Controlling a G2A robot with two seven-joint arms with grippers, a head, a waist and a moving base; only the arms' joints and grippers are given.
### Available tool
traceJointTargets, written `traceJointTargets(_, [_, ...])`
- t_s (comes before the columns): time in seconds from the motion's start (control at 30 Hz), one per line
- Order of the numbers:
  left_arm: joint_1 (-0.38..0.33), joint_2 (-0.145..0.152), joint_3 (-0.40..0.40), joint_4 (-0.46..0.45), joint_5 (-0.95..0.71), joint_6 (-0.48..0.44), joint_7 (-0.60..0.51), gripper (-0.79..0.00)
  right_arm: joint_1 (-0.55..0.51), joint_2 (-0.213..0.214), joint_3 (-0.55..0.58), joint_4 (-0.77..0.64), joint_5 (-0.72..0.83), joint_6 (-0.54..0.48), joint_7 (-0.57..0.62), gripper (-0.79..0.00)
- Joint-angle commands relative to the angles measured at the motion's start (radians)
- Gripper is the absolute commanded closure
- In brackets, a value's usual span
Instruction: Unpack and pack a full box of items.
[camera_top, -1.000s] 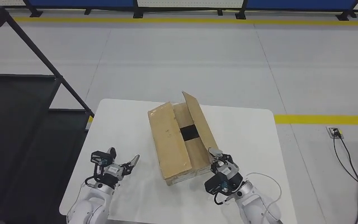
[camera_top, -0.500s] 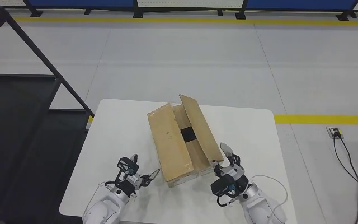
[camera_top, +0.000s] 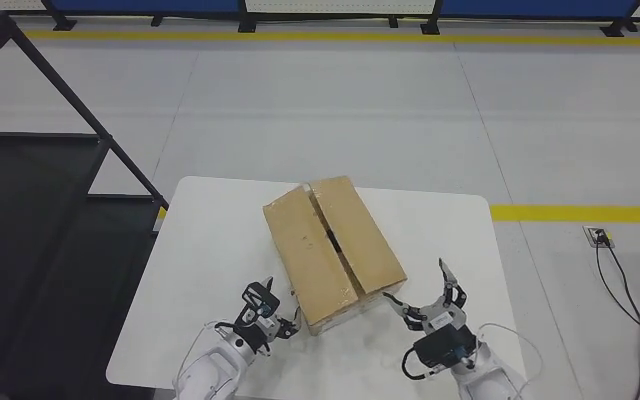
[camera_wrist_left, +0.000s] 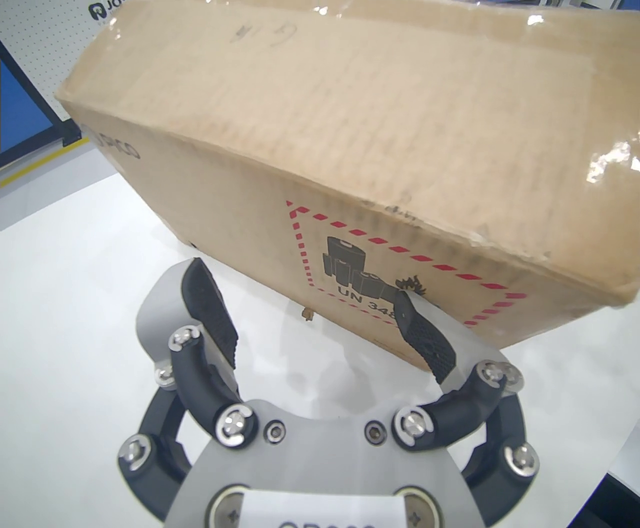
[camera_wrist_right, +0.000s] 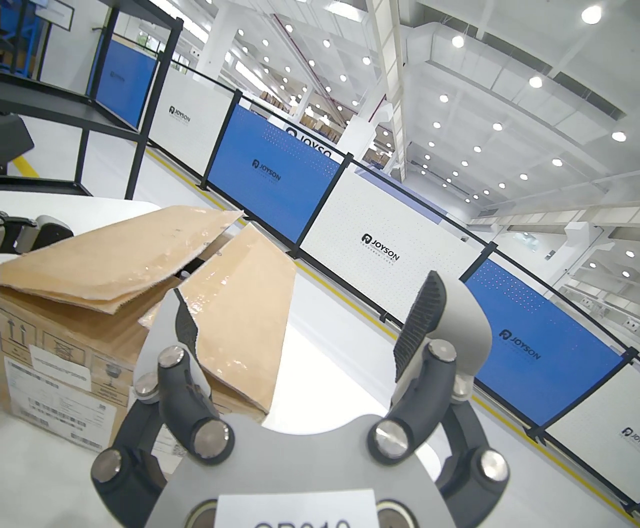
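Observation:
A brown cardboard box (camera_top: 333, 250) lies askew on the white table (camera_top: 210, 250). Its two long top flaps are folded down and meet along a centre seam. From the right wrist, the flaps (camera_wrist_right: 125, 260) look slightly lifted with a dark gap between them. My left gripper (camera_top: 280, 312) is open at the box's near left corner. Its fingers (camera_wrist_left: 207, 305) frame the side wall (camera_wrist_left: 350, 125), which bears a red dashed label. My right gripper (camera_top: 425, 295) is open and empty, just off the box's near right corner, with one finger (camera_wrist_right: 182, 320) next to the right flap (camera_wrist_right: 240, 300).
A black metal rack (camera_top: 60, 200) stands left of the table. Blue and white fence panels (camera_wrist_right: 280, 175) run along the floor beyond. Bare table surface lies to the right of the box and along the near edge.
The raised right flap has dropped down onto the box. My left gripper slid right to the box's near corner. My right gripper drew back from the flap and opened wider.

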Motion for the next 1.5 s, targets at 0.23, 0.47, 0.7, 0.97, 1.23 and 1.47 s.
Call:
traceJointTargets(0.23, [-0.056, -0.016, 0.078, 0.018, 0.007, 0.010, -0.027, -0.785, -0.036, 0.007, 0.049, -0.005, 0.060, -0.040, -0.054, -0.785])
traceJointTargets(0.47, [-0.098, -0.030, 0.136, 0.042, 0.003, 0.001, -0.041, -0.785, -0.066, 0.011, 0.077, -0.011, 0.110, -0.081, -0.086, -0.785])
traceJointTargets(0.7, [-0.075, -0.025, 0.101, 0.025, -0.005, 0.019, 0.006, -0.785, -0.095, 0.018, 0.059, -0.036, 0.093, -0.189, -0.018, -0.785])
traceJointTargets(0.97, [0.050, 0.004, -0.120, -0.018, -0.121, 0.076, 0.101, -0.785, -0.128, 0.001, -0.073, -0.075, -0.015, -0.032, 0.111, -0.785])
traceJointTargets(1.23, [0.104, 0.015, -0.278, -0.019, -0.253, 0.125, 0.125, -0.785, -0.097, -0.022, -0.213, -0.035, -0.118, 0.118, 0.153, -0.785])
traceJointTargets(1.47, [0.114, 0.012, -0.313, -0.021, -0.322, 0.162, 0.131, -0.785, -0.078, -0.038, -0.264, 0.010, -0.182, 0.280, 0.172, -0.785])
